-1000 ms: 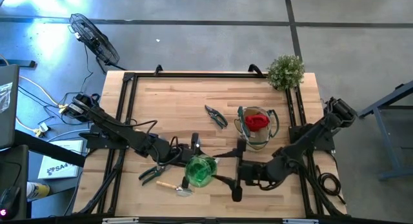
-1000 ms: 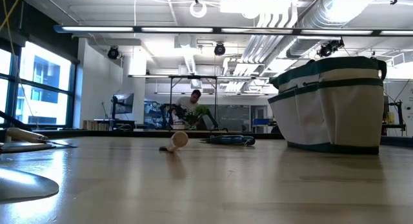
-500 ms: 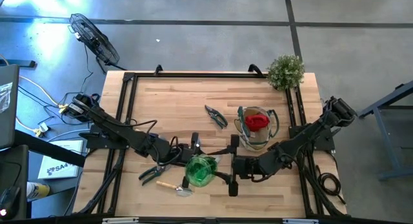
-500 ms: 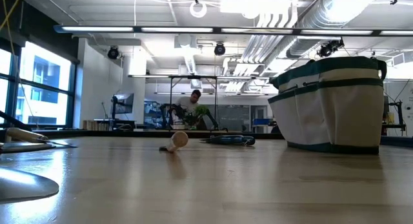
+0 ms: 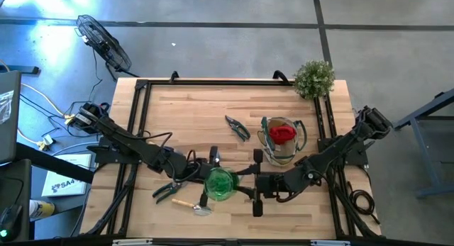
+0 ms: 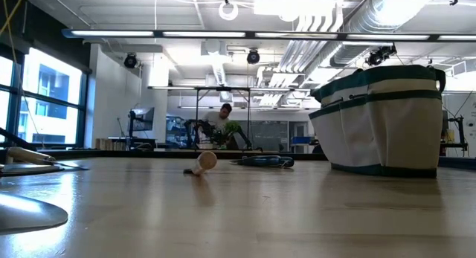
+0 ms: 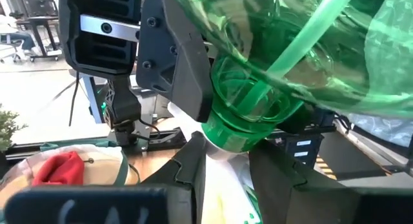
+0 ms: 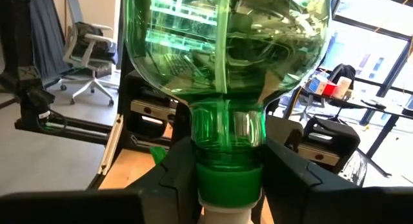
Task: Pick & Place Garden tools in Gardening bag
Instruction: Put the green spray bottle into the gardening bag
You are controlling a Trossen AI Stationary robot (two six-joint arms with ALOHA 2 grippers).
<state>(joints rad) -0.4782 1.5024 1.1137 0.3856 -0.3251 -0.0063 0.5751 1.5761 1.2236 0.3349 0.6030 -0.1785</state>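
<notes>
With the spray bottle (image 5: 220,183) at the table's (image 5: 191,111) near middle, near-left of the gardening bag (image 5: 301,136), neck pinched in the narrowly parted jaws of left gripper (image 7: 226,153) and right gripper (image 8: 229,166), seat the right grip squarely (round plastic slips) before loosening the left.

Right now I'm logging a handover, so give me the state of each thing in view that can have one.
Spray bottle: off the table, neck between both grippers' fingers.
Left gripper: slightly open around the bottle neck.
Right gripper: fingers around the bottle neck, closed on it.
Bag: upright, open, red glove inside.
Dark shears: lying on the table, behind the bottle.
Green shears: lying on the table, under the left arm.
Trowel: lying flat near the front edge.
</notes>
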